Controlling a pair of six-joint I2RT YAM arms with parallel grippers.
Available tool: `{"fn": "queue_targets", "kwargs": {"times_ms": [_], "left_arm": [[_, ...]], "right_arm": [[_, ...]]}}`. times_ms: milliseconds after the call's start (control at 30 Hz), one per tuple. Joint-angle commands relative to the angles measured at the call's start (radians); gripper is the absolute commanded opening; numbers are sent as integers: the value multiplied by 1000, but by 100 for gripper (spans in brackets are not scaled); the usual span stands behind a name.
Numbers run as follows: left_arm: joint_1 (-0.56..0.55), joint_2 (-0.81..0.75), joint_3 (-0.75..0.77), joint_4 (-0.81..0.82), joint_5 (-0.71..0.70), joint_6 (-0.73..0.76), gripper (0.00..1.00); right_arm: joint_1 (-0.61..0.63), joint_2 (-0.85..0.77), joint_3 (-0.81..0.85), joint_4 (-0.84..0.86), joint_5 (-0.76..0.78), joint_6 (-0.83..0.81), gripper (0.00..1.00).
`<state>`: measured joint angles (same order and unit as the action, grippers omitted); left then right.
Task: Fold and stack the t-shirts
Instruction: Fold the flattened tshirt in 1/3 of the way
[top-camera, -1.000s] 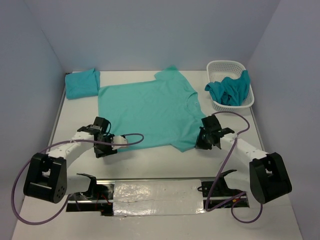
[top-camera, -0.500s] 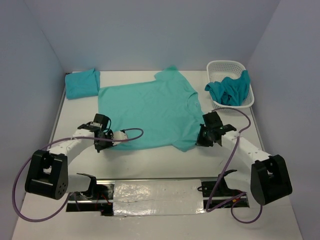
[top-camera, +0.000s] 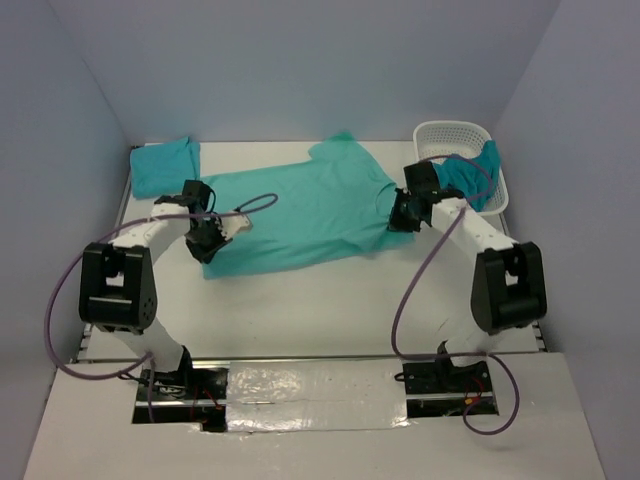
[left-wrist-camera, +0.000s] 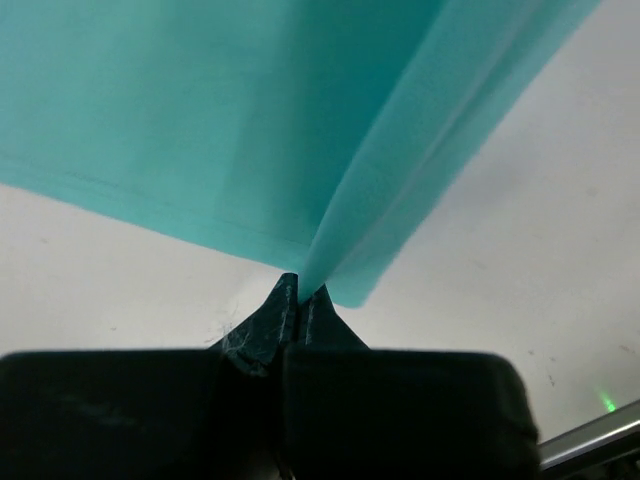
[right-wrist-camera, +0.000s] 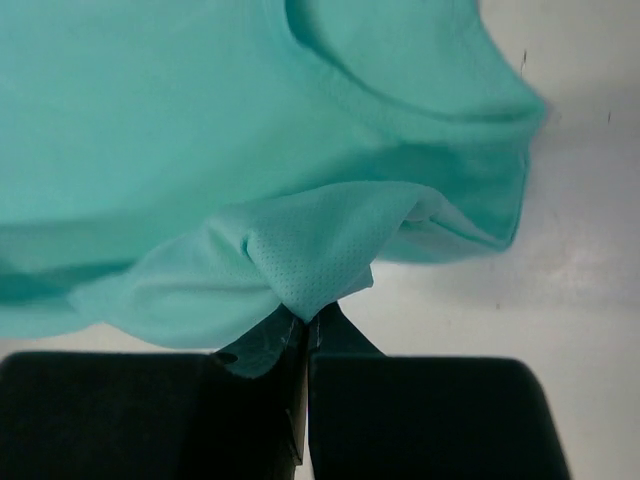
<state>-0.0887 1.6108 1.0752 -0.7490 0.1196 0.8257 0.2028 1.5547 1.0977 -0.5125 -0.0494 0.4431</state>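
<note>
A turquoise t-shirt (top-camera: 300, 205) lies spread across the middle of the table, its near half lifted and carried back over the rest. My left gripper (top-camera: 208, 240) is shut on the shirt's hem corner (left-wrist-camera: 330, 250) at the left. My right gripper (top-camera: 402, 217) is shut on the sleeve edge (right-wrist-camera: 320, 250) at the right, beside the collar (right-wrist-camera: 400, 90). A folded t-shirt (top-camera: 165, 166) rests at the back left. Another, darker teal one (top-camera: 462, 178) is crumpled in the basket.
A white lattice basket (top-camera: 450, 133) stands at the back right, close to my right arm. Grey walls close in the table on three sides. A silver strip (top-camera: 310, 385) with the arm bases runs along the near edge.
My left gripper closed on the hem. Both arms have swung away from the near edge toward the back, dragging the shirt's near edge up and over itself.
</note>
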Motion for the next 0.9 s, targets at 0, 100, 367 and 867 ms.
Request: {"fn": "queue_targets", "kwargs": {"times_ms": [0, 100, 367, 867], "left_arm": [[82, 64, 107, -23, 14, -86, 0], [86, 118, 166, -38, 6, -108, 0], [86, 231, 213, -13, 19, -171, 0], [99, 380, 472, 43, -57, -473, 58]], "right_arm": [[-11, 90, 131, 0, 3, -53, 0], [-19, 175, 215, -21, 13, -64, 0], [-23, 344, 401, -64, 16, -72, 0], [-25, 542, 726, -196, 111, -76, 57]]}}
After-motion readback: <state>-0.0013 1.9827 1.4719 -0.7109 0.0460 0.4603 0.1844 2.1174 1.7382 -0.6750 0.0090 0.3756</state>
